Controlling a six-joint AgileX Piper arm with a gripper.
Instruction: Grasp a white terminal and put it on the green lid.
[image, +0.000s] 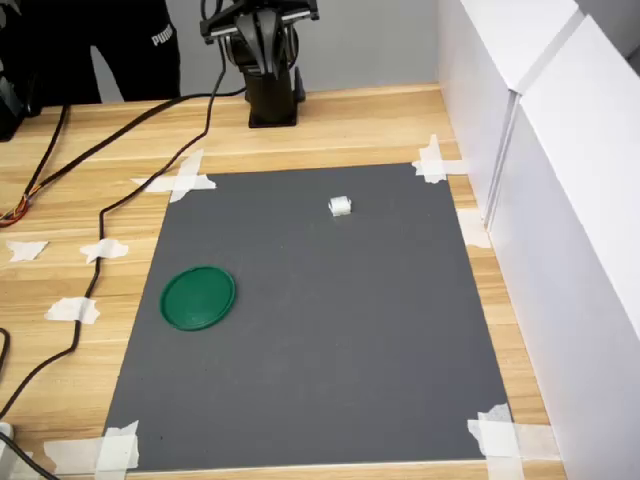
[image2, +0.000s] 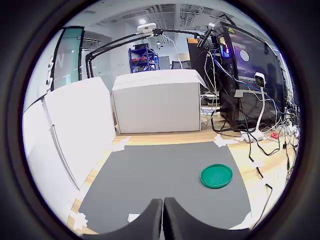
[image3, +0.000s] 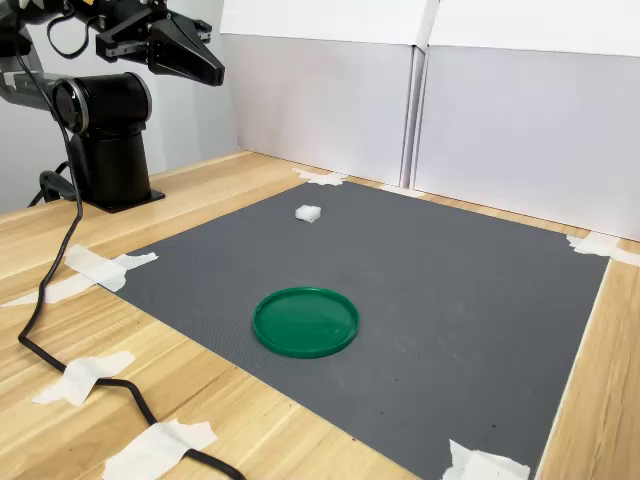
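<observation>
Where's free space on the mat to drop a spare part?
Most of the mat is bare: the whole stretch between the lid and the white wall, and the near edge up to the taped corners. The terminal sits alone near the far edge. Crowded: the wood on the first exterior view's left, with the cable and tape scraps.

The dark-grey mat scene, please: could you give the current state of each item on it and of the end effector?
Small white cube-shaped plastic terminal: resting on the mat, ungrasped, apart from the lid.
Flat round dark-green plastic lid: lying flat, nothing on it.
End effector: raised near the arm's base, fingers together, holding nothing.
Dark-grey mat: taped at its corners.
</observation>
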